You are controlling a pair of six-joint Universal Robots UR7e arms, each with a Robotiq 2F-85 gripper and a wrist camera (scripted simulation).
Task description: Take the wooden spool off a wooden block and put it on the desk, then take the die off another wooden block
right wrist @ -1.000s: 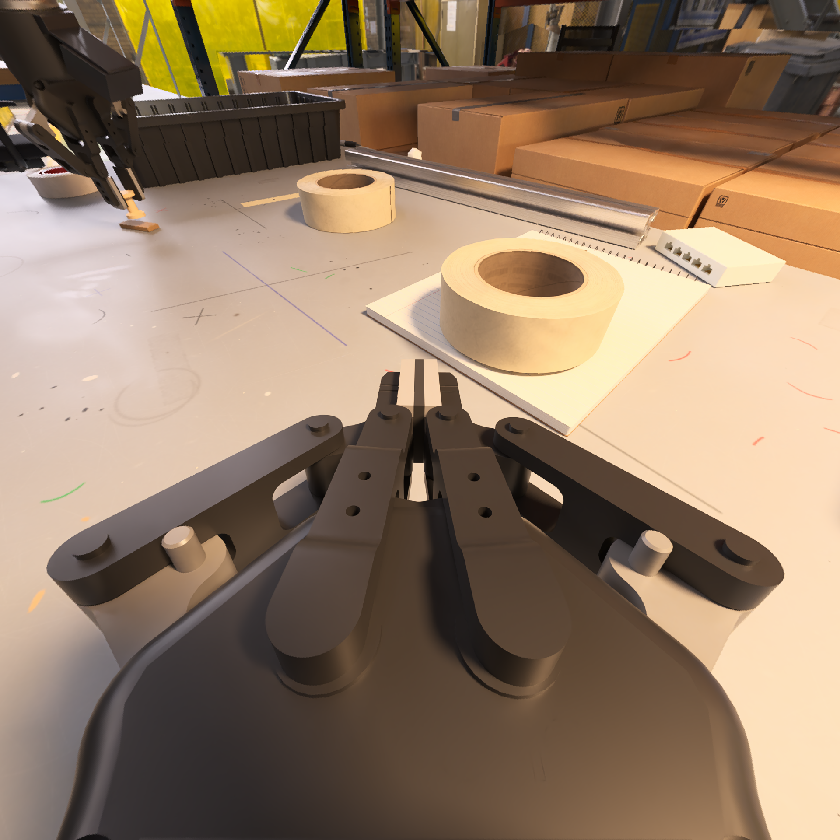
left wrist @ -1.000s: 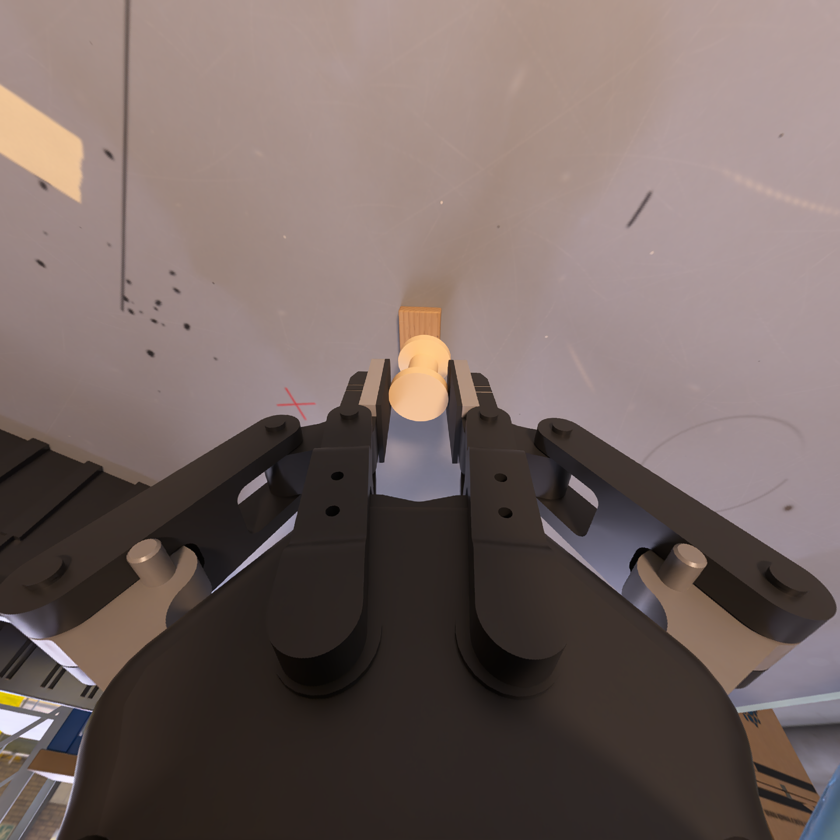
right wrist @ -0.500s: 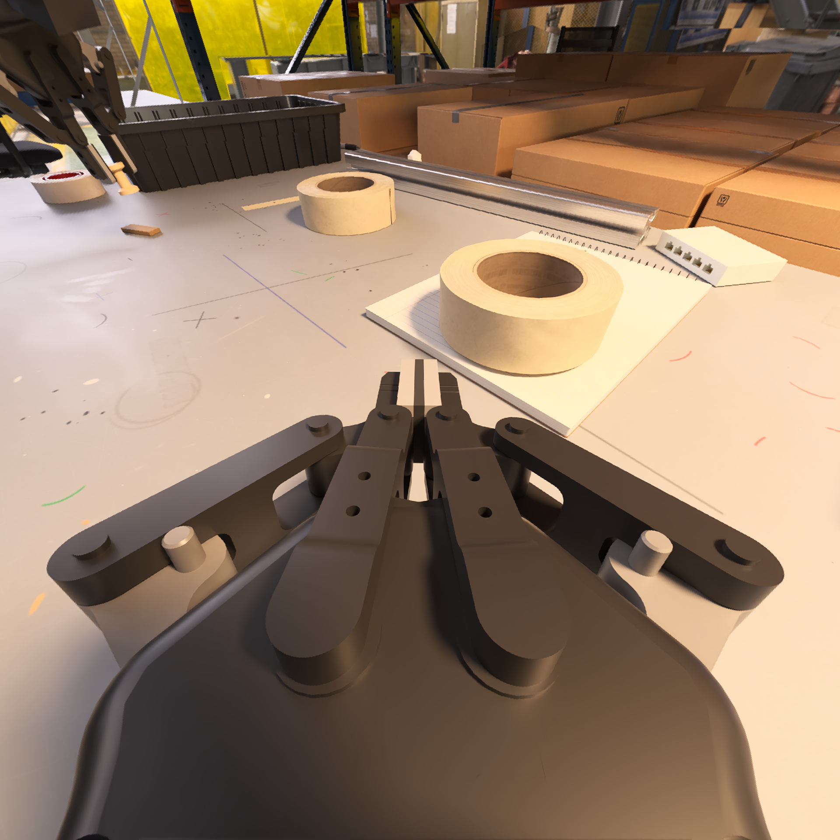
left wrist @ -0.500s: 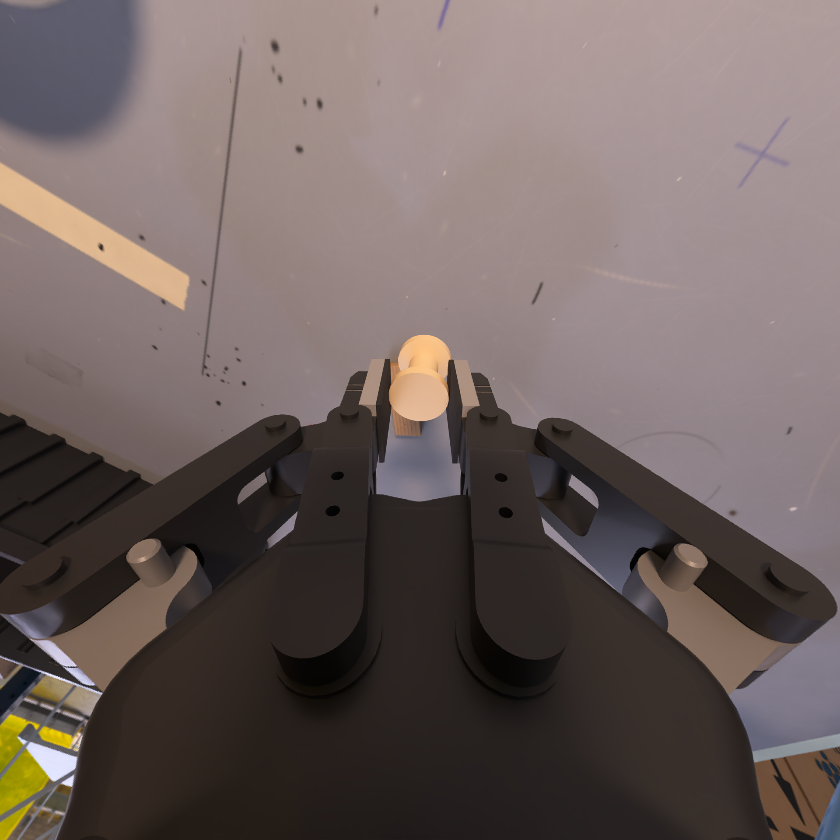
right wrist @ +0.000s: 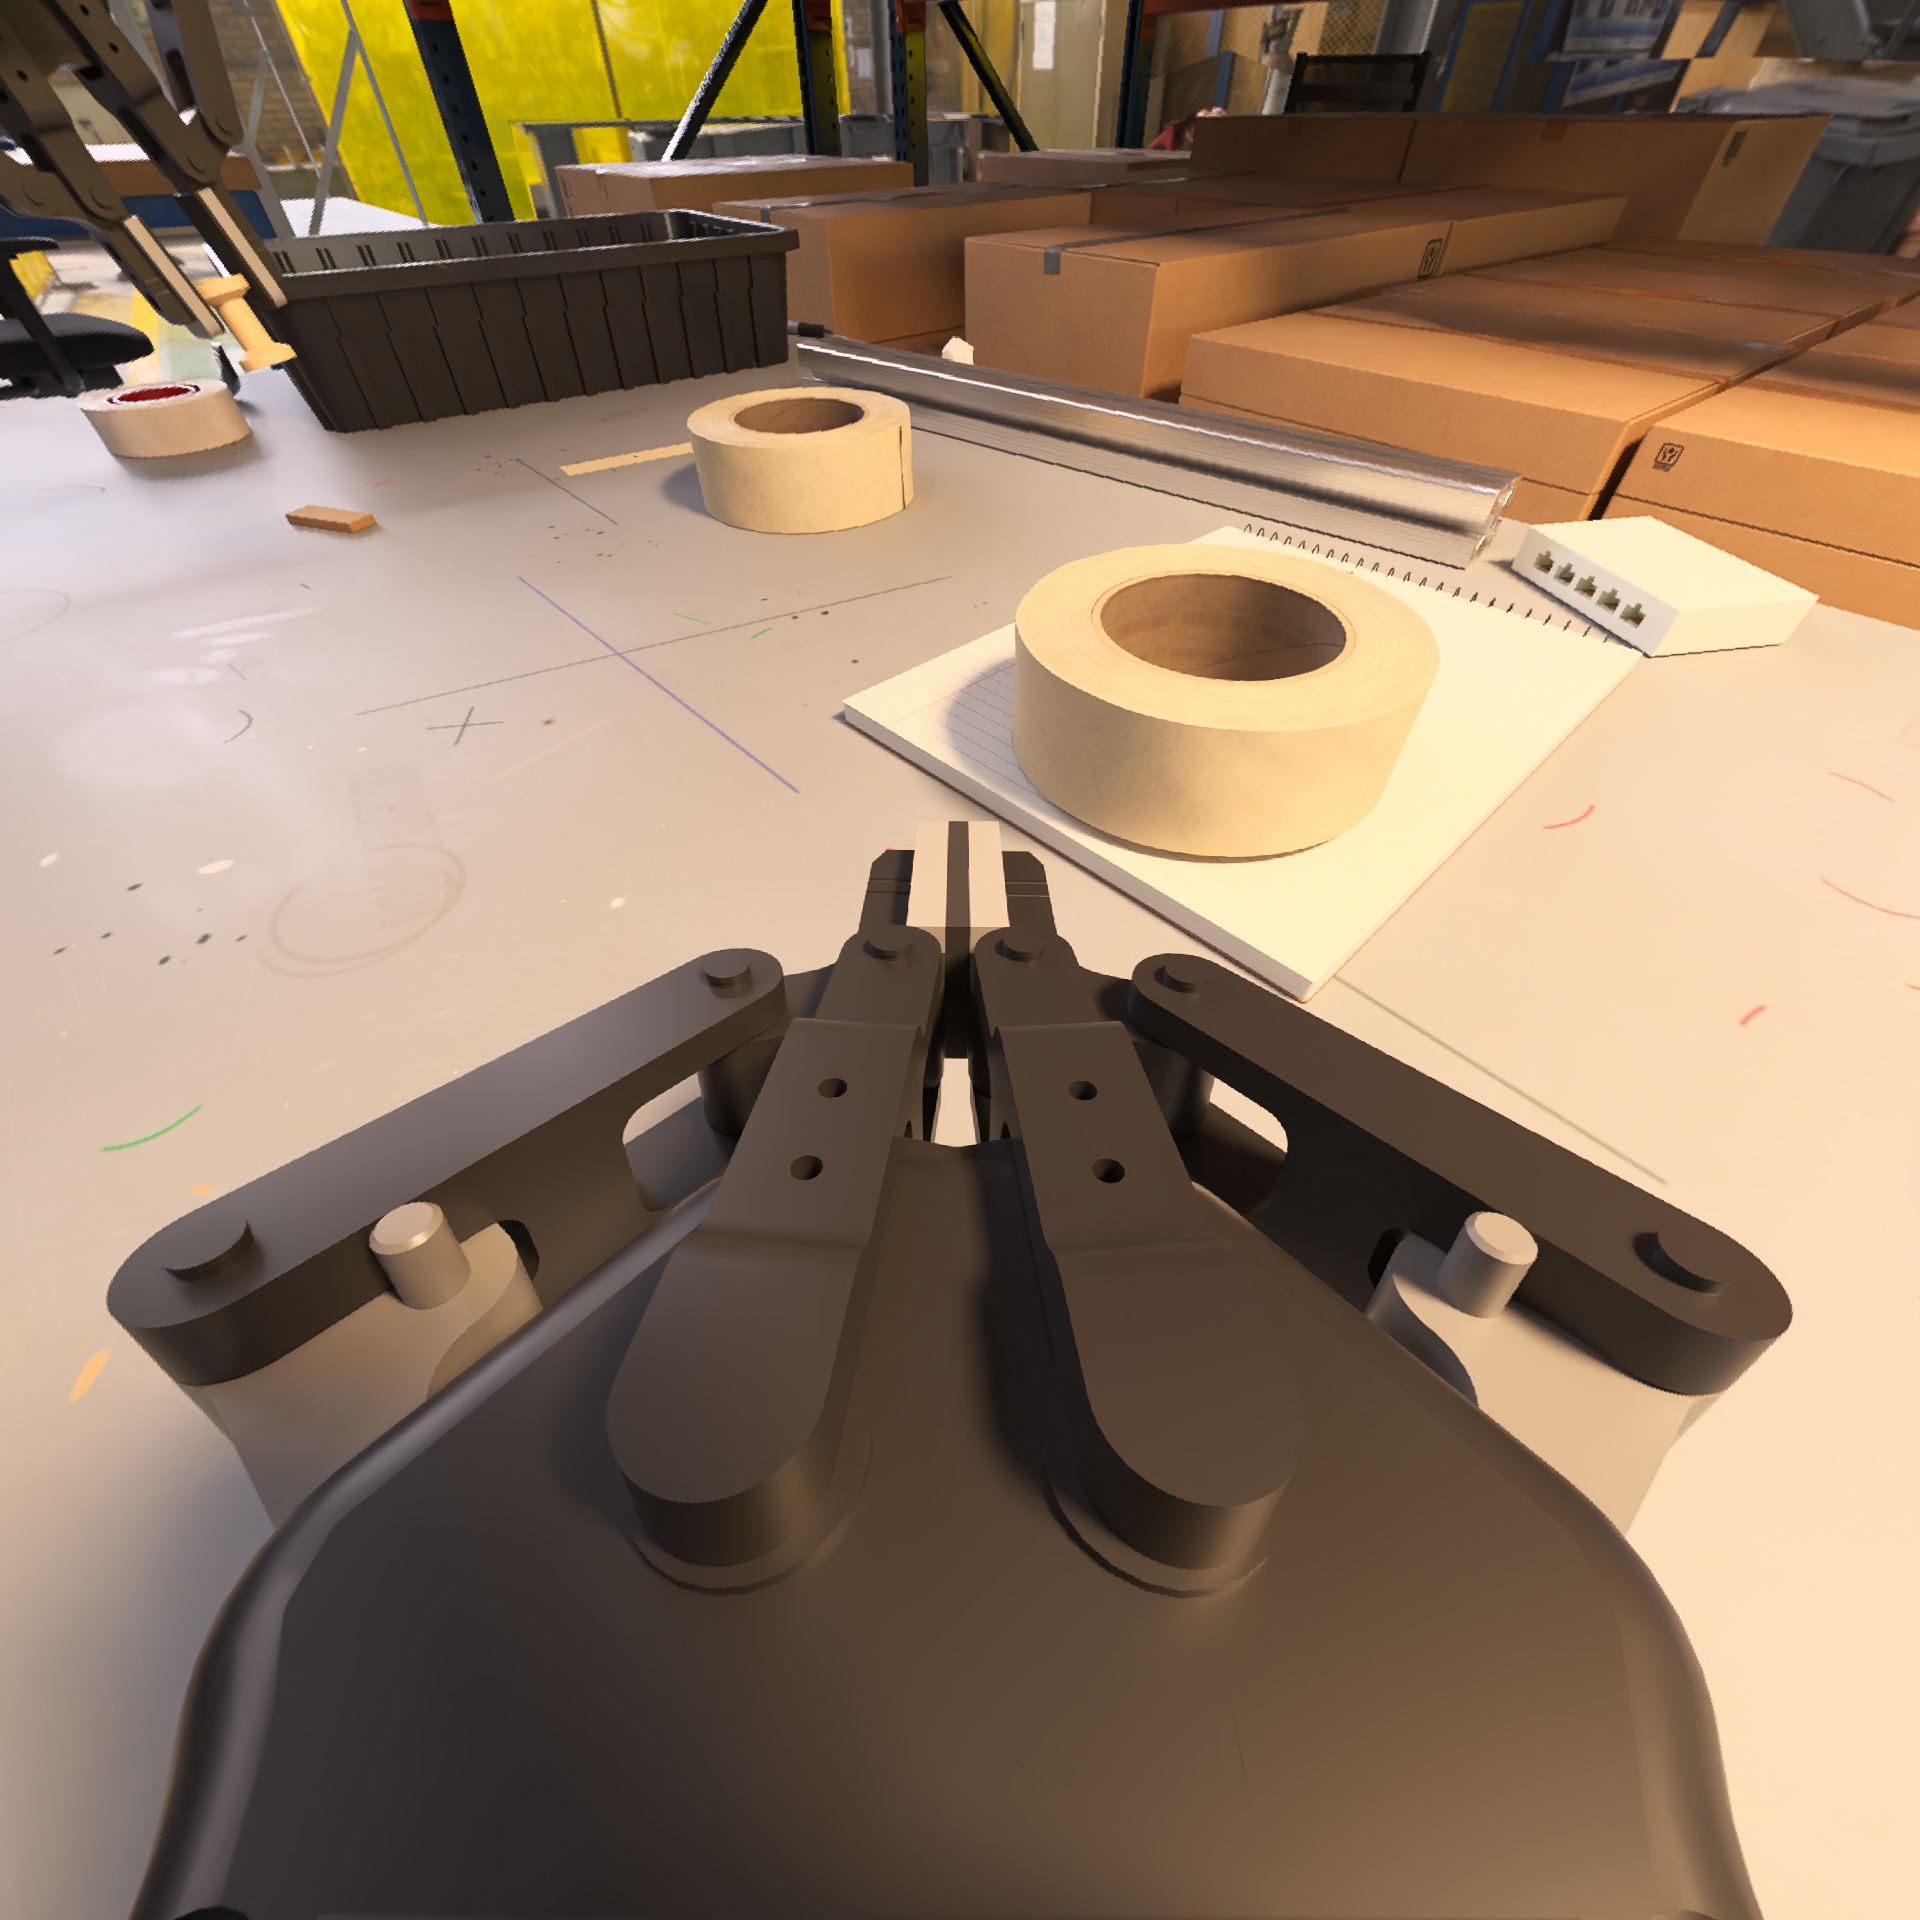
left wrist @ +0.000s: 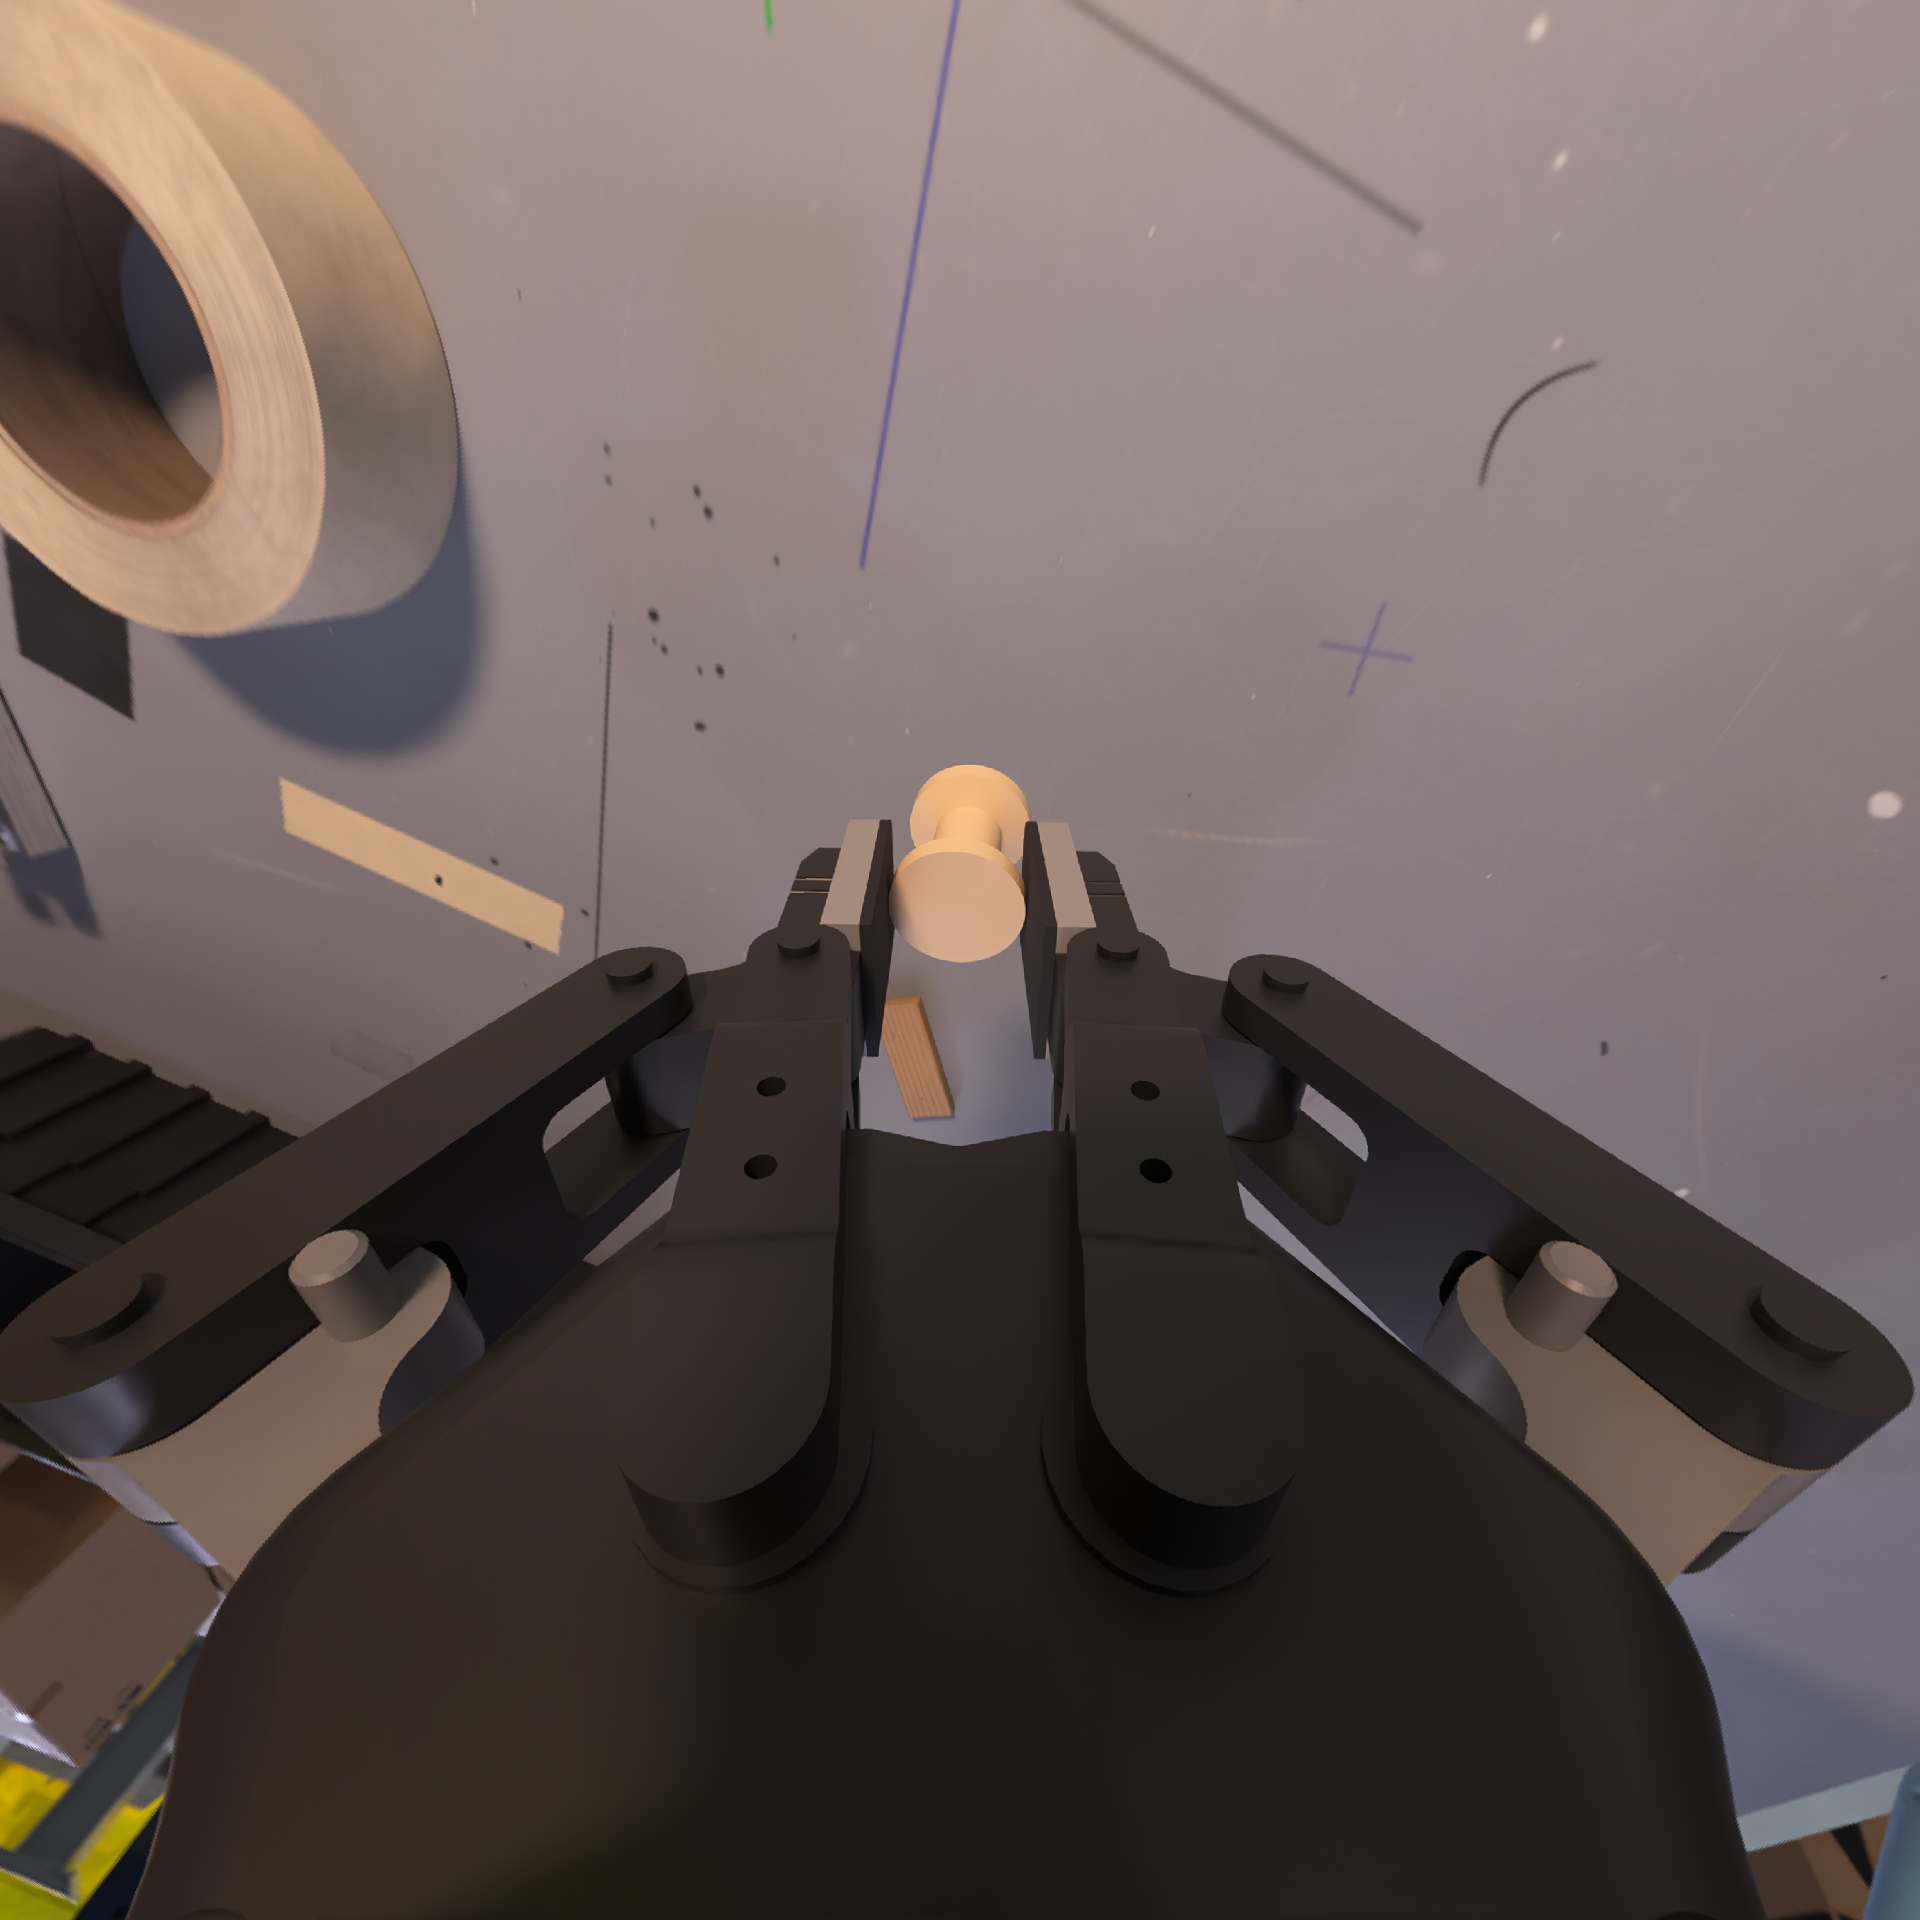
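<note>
My left gripper [left wrist: 958, 878] is shut on the pale wooden spool [left wrist: 958, 904] and holds it well above the grey desk [left wrist: 1351, 520]. The flat wooden block [left wrist: 916, 1058] lies bare on the desk below, seen between my fingers. In the right wrist view the left gripper [right wrist: 213, 275] hangs high at the far left with the spool [right wrist: 244, 327] in it, and the block [right wrist: 330, 518] lies on the desk below it. My right gripper [right wrist: 957, 883] is shut and empty, low over the desk. No die or second block shows.
A tape roll [left wrist: 197, 343] [right wrist: 800, 457] stands near the block, a larger roll [right wrist: 1226, 696] on a white notepad [right wrist: 1455, 790], a small roll [right wrist: 166, 416] far left. A dark bin [right wrist: 540, 312], a metal tube [right wrist: 1143, 436], a white box [right wrist: 1652, 597] and cardboard boxes [right wrist: 1455, 343] line the back.
My left gripper has lifted the spool off the block and risen higher; the block has dropped back under my fingers in view. The right gripper has not moved.
</note>
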